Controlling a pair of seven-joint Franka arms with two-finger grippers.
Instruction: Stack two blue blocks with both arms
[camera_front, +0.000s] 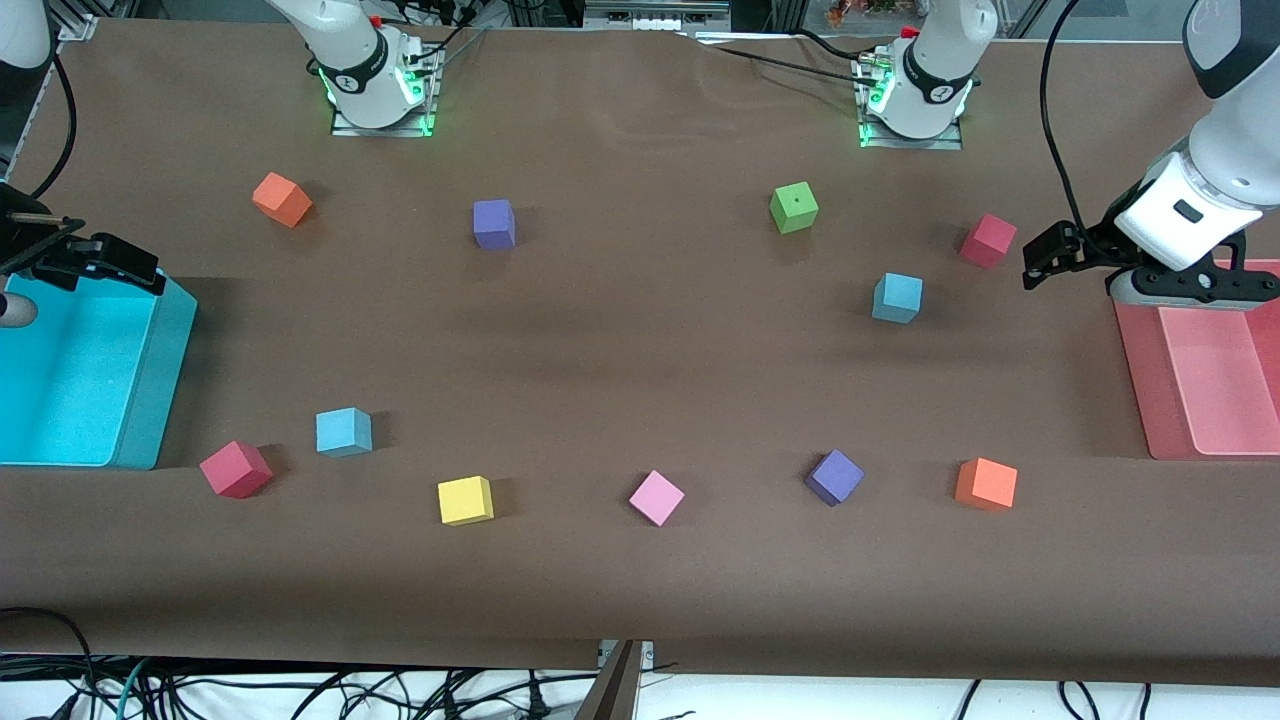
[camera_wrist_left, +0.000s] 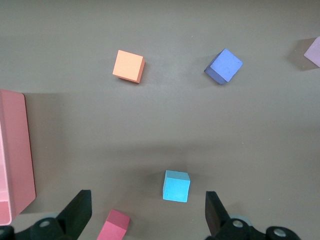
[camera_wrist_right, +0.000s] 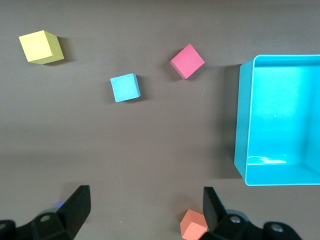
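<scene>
A: Where are the two blue blocks?

B: Well apart on the bench (camera_front: 640, 350). One blue block (camera_front: 897, 297) sits toward the left arm's end, near a red cube (camera_front: 988, 240). The other blue block (camera_front: 343, 432) lies nearer the front camera, toward the right arm's end, beside another red cube (camera_front: 235, 469).

A: And the hands?

B: The left hand (camera_front: 1045, 255) hangs by the pink tray (camera_front: 1135, 360), its fingers (camera_wrist_left: 77, 212) spread wide with nothing between them. The right hand (camera_front: 110, 262) is beside the cyan bin (camera_front: 165, 340), also spread wide and empty. I'd judge each is parked high at its own end so its wrist camera can take in the nearest blue block; no grasp has begun.

A: Why both arms?

B: Each block lies on a different arm's side, so one arm per block looks sensible.

A: Anything unclear?

B: The right arm is mostly cut off at the frame edge. The right wrist view cuts off part of an orange cube (camera_wrist_right: 194, 225) beside a finger.
</scene>
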